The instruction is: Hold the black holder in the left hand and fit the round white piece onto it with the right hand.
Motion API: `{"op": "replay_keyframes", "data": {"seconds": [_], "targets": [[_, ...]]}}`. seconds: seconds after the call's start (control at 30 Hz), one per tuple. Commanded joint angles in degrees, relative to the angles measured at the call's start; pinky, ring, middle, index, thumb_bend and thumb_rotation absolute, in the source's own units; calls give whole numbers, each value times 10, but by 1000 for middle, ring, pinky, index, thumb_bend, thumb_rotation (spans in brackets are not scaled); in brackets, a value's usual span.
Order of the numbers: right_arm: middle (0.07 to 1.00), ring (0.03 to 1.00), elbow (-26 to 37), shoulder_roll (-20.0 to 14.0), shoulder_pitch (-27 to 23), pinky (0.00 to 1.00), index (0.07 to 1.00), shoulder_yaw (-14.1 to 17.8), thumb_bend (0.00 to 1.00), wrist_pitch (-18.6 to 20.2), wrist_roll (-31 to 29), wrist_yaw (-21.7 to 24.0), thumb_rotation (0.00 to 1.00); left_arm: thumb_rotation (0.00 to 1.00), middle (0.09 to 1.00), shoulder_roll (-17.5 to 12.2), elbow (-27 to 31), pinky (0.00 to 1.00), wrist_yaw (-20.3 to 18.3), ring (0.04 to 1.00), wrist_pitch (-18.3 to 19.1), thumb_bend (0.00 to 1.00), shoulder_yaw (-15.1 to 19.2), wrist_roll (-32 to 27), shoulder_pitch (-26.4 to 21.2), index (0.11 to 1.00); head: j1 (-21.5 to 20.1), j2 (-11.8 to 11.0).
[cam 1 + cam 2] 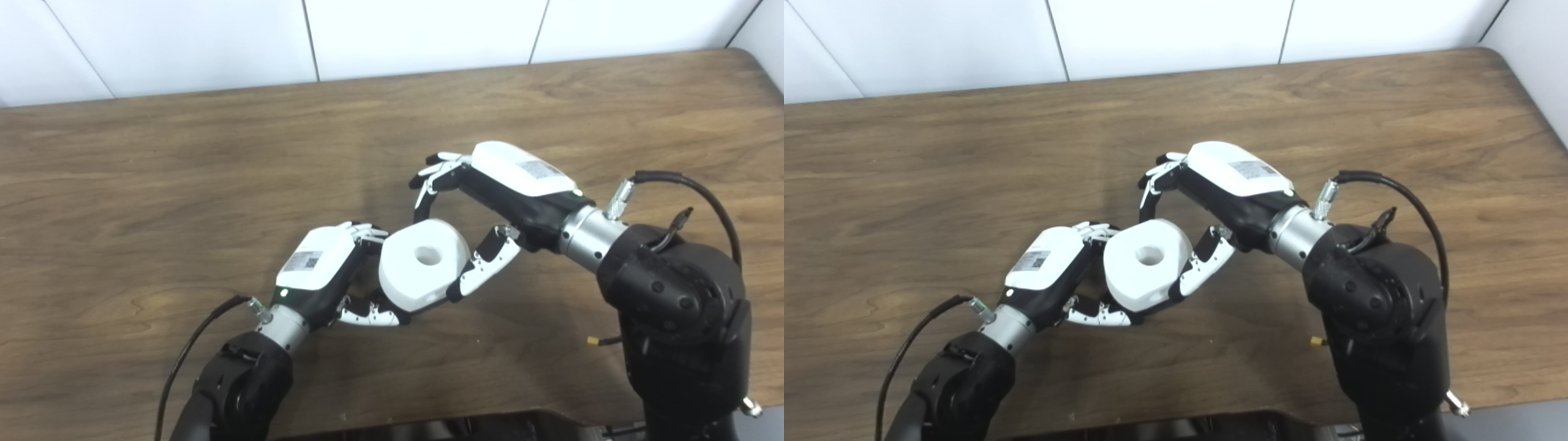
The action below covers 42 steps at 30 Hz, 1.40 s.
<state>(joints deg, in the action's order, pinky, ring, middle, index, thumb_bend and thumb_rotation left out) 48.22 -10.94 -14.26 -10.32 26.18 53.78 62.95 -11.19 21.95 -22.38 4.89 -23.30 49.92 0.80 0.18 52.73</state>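
We see our left hand [324, 269] and right hand [490, 196] closed around the white piece [422, 263] between them, thumbs beneath it, over the table [184, 184].

The black holder is almost wholly hidden behind the round white piece [424, 263]; only a dark sliver shows beneath its lower edge, so how far the two are seated together cannot be told. The left hand [324, 269] has its fingers [367, 231] tucked behind the piece, their grip out of sight. Whether the right hand [484, 208] actually touches the piece cannot be told. Both arms are cut off at the bottom edge, and the worktop [184, 184] runs out of the picture on the left.
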Motion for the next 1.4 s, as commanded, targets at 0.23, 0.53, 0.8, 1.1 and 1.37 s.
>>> {"op": "replay_keyframes", "data": {"seconds": [0.23, 0.53, 0.8, 1.1, 1.37], "targets": [[828, 945, -6, -1, -3, 946, 483, -15, 522, -31, -5, -45, 141, 54, 797, 1, 10, 915, -3, 861, -1, 522, -5, 0, -9, 487, 0, 1], [826, 941, -15, -1, 1, 939, 483, -18, 522, -30, -12, -64, 141, 55, 799, 1, 13, 914, -7, 865, 1, 522, -5, 1, -11, 487, -1, 4], [825, 931, -24, -2, 6, 911, 483, -29, 522, -40, -11, -74, 142, 54, 799, 2, 15, 914, -9, 869, 3, 522, -3, 0, -11, 487, -3, 6], [827, 929, -30, -3, 13, 897, 483, -37, 522, -42, -14, -84, 142, 54, 795, 2, 15, 910, -6, 867, -1, 522, -2, -3, -12, 487, -8, 9], [823, 926, -30, -5, 16, 895, 484, -39, 522, -38, -17, -84, 141, 54, 798, 2, 17, 922, -10, 870, 4, 521, 0, -6, -12, 487, -11, 11]]}}
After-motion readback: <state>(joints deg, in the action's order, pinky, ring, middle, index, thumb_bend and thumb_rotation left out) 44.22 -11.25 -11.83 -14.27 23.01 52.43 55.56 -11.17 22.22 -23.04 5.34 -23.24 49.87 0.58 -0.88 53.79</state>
